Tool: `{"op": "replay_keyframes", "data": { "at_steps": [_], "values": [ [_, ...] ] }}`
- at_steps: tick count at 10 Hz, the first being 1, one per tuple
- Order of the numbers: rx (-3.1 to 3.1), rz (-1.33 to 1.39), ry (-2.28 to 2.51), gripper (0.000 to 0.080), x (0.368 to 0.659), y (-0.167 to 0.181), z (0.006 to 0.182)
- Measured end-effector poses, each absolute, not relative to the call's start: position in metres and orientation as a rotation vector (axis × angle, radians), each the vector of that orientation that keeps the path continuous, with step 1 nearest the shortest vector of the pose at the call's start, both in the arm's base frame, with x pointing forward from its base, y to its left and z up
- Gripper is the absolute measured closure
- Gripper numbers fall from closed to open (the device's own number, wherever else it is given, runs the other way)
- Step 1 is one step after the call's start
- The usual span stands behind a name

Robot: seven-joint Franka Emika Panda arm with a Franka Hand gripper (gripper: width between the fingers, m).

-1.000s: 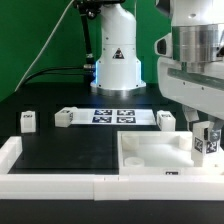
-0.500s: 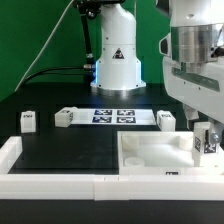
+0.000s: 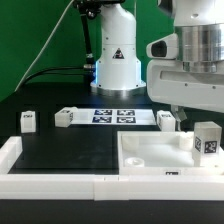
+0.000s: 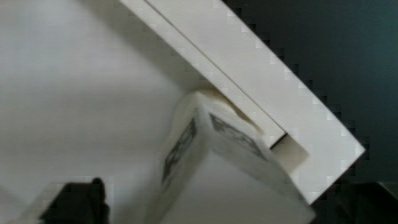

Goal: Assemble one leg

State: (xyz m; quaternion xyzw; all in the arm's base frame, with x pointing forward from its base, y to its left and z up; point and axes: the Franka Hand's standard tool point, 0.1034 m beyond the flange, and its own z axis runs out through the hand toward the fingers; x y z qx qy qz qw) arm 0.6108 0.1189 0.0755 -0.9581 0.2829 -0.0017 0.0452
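Note:
One leg point(image 3: 207, 140), a small white block with a black-and-white tag, stands upright in the near corner of the large white tray-like piece point(image 3: 150, 155) at the exterior view's right. My gripper point(image 3: 183, 106) hangs above and to the left of this leg, clear of it. In the wrist view the leg point(image 4: 231, 160) stands in the tray's corner point(image 4: 267, 90). The gripper point(image 4: 228, 205) has its dark fingertips point(image 4: 75, 200) wide apart on either side of the leg, so it is open. Three more legs lie on the black table point(image 3: 28, 121), point(image 3: 64, 117), point(image 3: 166, 120).
The marker board point(image 3: 112, 116) lies at the back centre before the robot's white base point(image 3: 117, 60). A white raised rail point(image 3: 60, 185) runs along the table's front edge and up its left side point(image 3: 8, 150).
The gripper has let go of the leg at the tray's corner. The leg stays standing where it was.

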Motion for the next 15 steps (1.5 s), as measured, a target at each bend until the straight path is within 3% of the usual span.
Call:
{"op": "replay_keyframes", "data": {
  "at_steps": [6,7,8,9,10,11,12,15],
  "values": [
    [-3.077,-0.048,-0.088,0.0151,0.611,0.1168,0.0755],
    [-3.077,-0.048,-0.072,0.0265,0.6111,0.1167,0.0755],
    [-3.077,-0.048,-0.072,0.0265,0.6111,0.1166,0.0755],
    [-3.077,-0.048,-0.072,0.0432,0.6111,0.1165,0.0755],
    [-3.076,-0.047,-0.049,0.0432,0.6111,0.1166,0.0754],
    [-3.076,-0.046,-0.012,0.0509,0.6111,0.1166,0.0754],
    [-3.074,-0.046,0.013,0.0509,0.6108,0.1164,0.0749],
    [-2.971,-0.023,0.724,0.0509,0.6112,0.1172,0.0749]
  ]
}}
